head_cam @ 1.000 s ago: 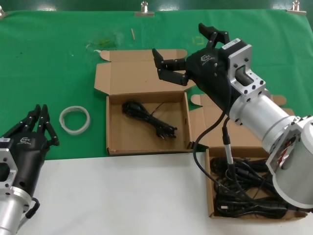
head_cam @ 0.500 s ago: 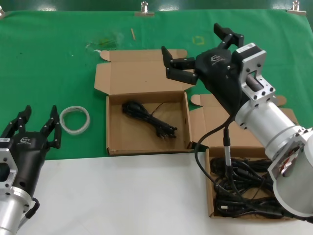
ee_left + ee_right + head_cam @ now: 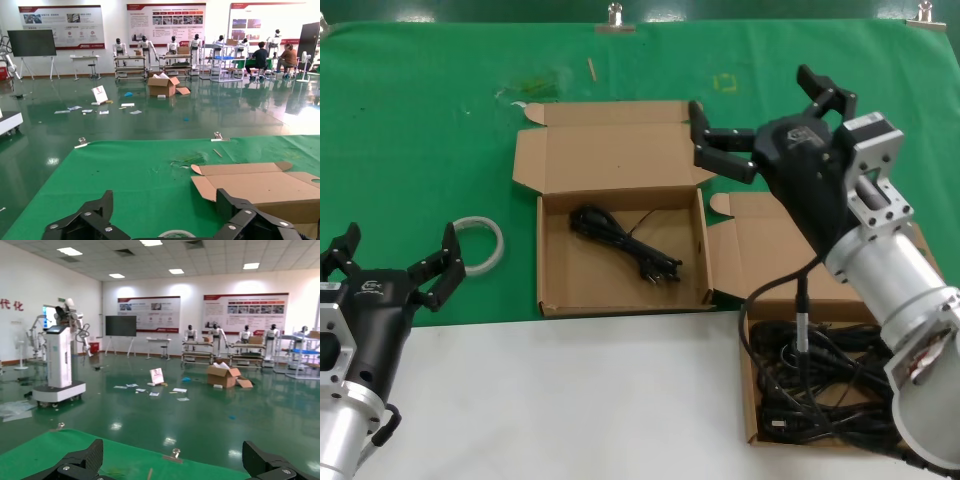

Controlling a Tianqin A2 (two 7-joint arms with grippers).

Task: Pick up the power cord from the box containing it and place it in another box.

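cord point(image 3: 623, 244): laid alone in the left box point(image 3: 548, 296), already delivered
right gripper point(image 3: 770, 118): spread wide, empty, raised above lid
left gripper point(image 3: 392, 267): splayed, empty, parked

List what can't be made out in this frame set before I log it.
- Head view: the right arm covers part of the box on the right and its cable mass.
- Head view: the power cord has plug ends too small to read.
- Head view: the left pincer overlaps the white ring.
- Both wrist views: neither shows more than a corner inside the box on the left; the right pincer sees only the hall and the green cloth's edge.
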